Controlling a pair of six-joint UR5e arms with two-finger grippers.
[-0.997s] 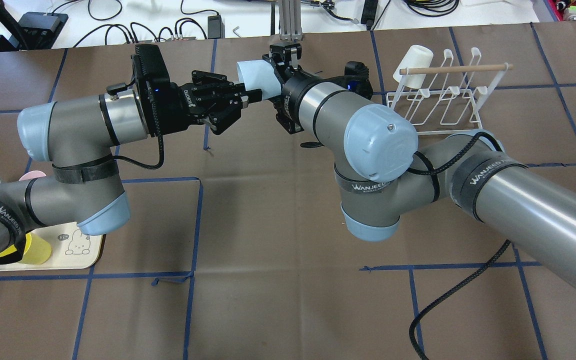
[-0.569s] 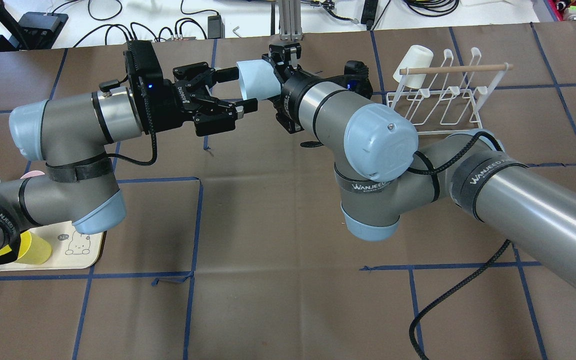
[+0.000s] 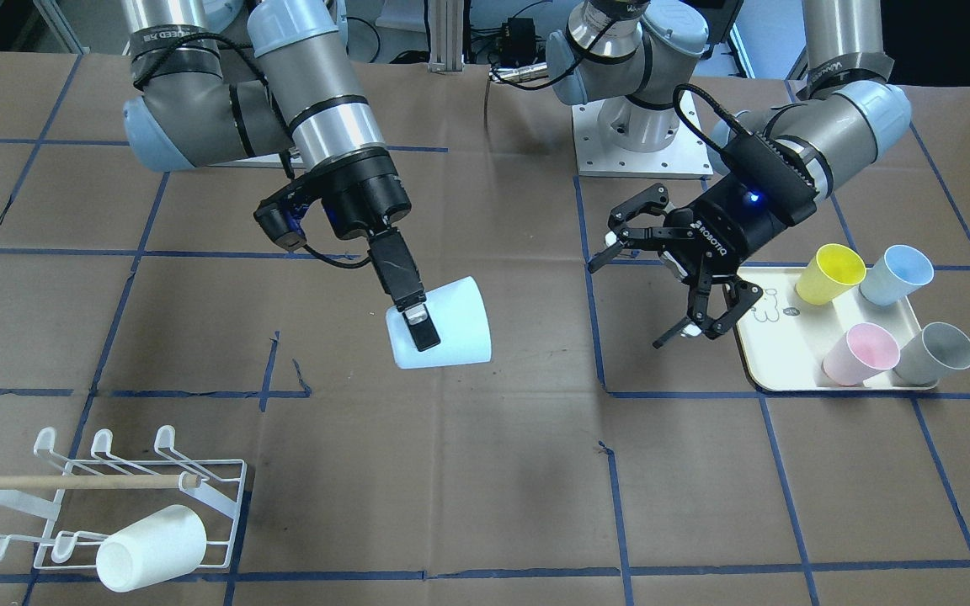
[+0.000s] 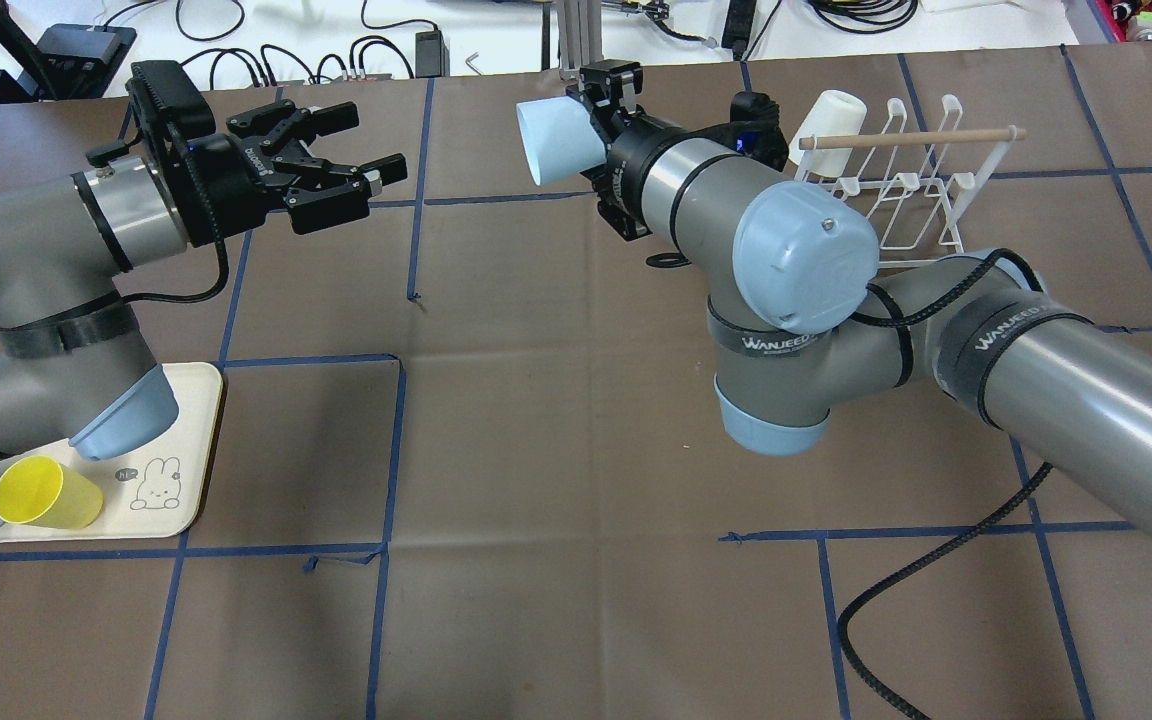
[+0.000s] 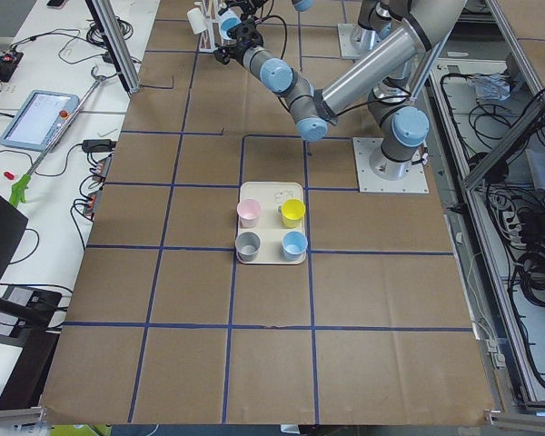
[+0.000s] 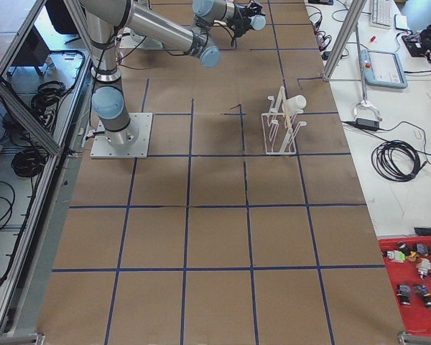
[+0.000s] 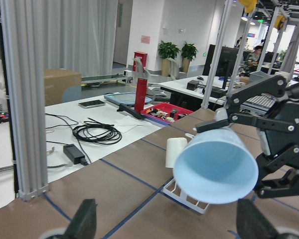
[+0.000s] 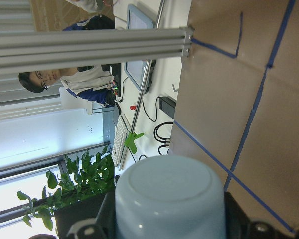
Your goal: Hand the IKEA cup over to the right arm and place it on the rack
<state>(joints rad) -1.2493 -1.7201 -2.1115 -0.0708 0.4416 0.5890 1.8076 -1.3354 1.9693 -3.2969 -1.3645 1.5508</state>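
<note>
The right gripper (image 3: 418, 326) is clamped on the blue cup (image 3: 460, 320), with one finger flat against its outer wall. It holds the cup tilted on its side in the air above the table (image 3: 485, 505), well apart from the rack (image 3: 72, 481), where a white cup (image 3: 151, 547) sits at one end. The left gripper (image 4: 371, 138) hangs with its fingers spread and nothing between them, near the tray (image 3: 788, 353) of four cups.

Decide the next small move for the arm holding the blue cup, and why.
Probably swing the right gripper, shut on the pale blue cup, toward the rack. The left gripper is open and apart from the cup, so the handover looks done, and the cup is not yet at the rack.
</note>
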